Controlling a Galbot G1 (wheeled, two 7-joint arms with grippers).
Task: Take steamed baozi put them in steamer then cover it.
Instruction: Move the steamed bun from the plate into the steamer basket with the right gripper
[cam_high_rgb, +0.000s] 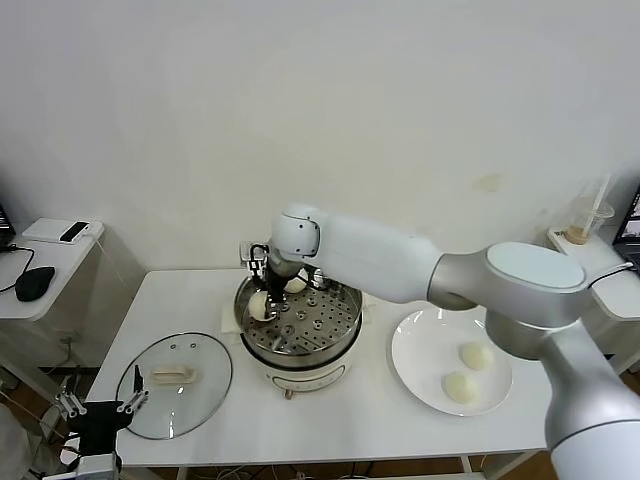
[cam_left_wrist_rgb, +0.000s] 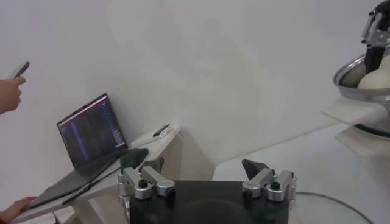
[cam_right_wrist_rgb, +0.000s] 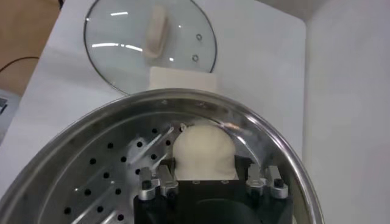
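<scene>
The steamer stands mid-table, with its perforated tray showing. My right gripper reaches into its left side and is opening around a baozi, which is low over the tray by the steamer wall. A second baozi lies in the steamer behind it. Two more baozi lie on the white plate. The glass cover lies flat on the table left of the steamer, and it also shows in the right wrist view. My left gripper is parked open off the table's front left corner.
A side table at the left holds a phone and a mouse. A laptop and a person's hand show beyond it. A cup with a straw stands on a shelf at the right. The wall is close behind the table.
</scene>
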